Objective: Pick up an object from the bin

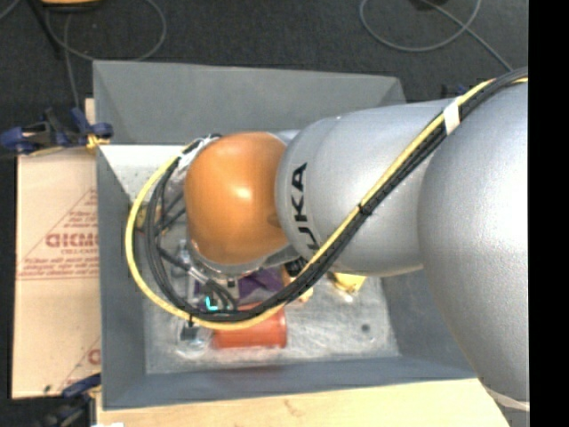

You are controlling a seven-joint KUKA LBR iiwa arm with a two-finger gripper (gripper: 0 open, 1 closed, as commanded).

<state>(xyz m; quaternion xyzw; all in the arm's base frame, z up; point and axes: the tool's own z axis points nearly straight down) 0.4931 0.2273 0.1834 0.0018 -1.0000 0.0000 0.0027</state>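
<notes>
The arm (pixel 427 194) lies nearest the camera. Its thick silver link comes in from the right and covers much of the grey bin (pixel 267 96). At its end the rounded orange cover (pixel 233 198) sits over the wrist, with yellow and black cables (pixel 142 238) looping round its left side. The wrist points steeply down into the bin's front left part.

Below the cover, what shows of the gripper (pixel 190 331) is low, near or at the floor. I cannot tell whether it is spread or pressed together, and nothing can be seen held in it.

A red-orange thing (pixel 253 336) lies on the floor just beside the gripper, to its right. A purple thing (pixel 262 283) peeks out behind it under the arm, and a yellow thing (pixel 348 283) lies further right.

As I judge it, the reach down is made, but the grasp and the lift are not yet confirmed.
</notes>
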